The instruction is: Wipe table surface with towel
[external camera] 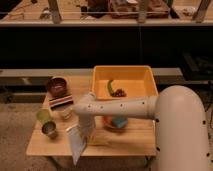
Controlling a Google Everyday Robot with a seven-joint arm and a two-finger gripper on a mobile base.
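Tool (pixel 82 129) over the table's (pixel 141 141) front left, towel (pixel 77 146) seemingly hanging beneath; bin (pixel 125 69) behind, cup (pixel 49 130) left.

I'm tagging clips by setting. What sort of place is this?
Probably a lab or workshop: a small wooden table staged with a yellow bin and cups, with a railing behind. The gripper hangs at the table's front edge, by the towel.

Shell (pixel 182 127): white, smooth, a broad rounded dome.
Arm (pixel 125 107): white tube with the same matte finish as the shell.
Markings: small dark dots, probably screws, scattered along the arm.
Joint (pixel 88 102): rounded white cap at the arm's far end.
Gripper (pixel 84 131): pale, below that joint, over the front part of the table (pixel 137 141); details too dim to tell.
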